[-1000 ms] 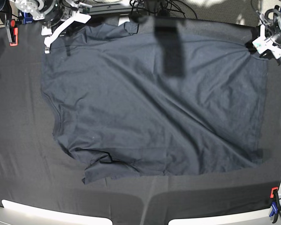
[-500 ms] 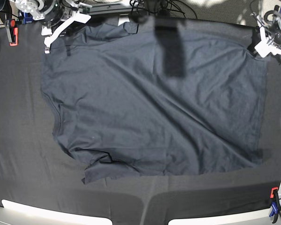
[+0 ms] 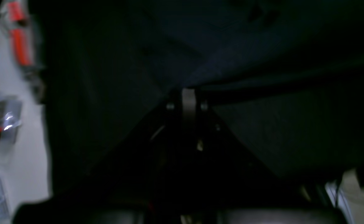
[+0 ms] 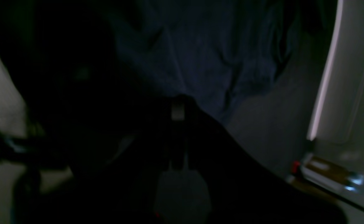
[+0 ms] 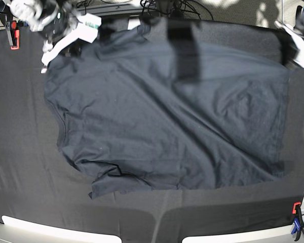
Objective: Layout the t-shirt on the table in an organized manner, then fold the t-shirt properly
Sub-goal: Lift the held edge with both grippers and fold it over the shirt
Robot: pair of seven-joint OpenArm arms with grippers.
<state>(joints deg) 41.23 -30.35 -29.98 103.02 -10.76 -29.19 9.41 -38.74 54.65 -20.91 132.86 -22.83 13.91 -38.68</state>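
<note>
The charcoal t-shirt (image 5: 162, 116) lies spread across the black table (image 5: 20, 152), its neck edge to the left and one sleeve curled at the front left. My left gripper (image 5: 288, 59) is shut on the shirt's far right corner. In the left wrist view its fingertips (image 3: 188, 93) pinch a taut fold of the t-shirt (image 3: 262, 46). My right gripper (image 5: 44, 65) is shut at the shirt's far left corner. The right wrist view shows its closed tips (image 4: 178, 107) against wrinkled t-shirt cloth (image 4: 200, 56).
A red clamp (image 5: 13, 38) sits at the far left corner and a red and blue clamp (image 5: 296, 223) at the near right. Cables (image 5: 162, 7) lie beyond the far edge. The white rim (image 5: 40, 228) runs along the front.
My left gripper shut on the shirt's far right corner and drew it outward to the right. Both arms now move and blur; the right one shifted slightly toward the front.
</note>
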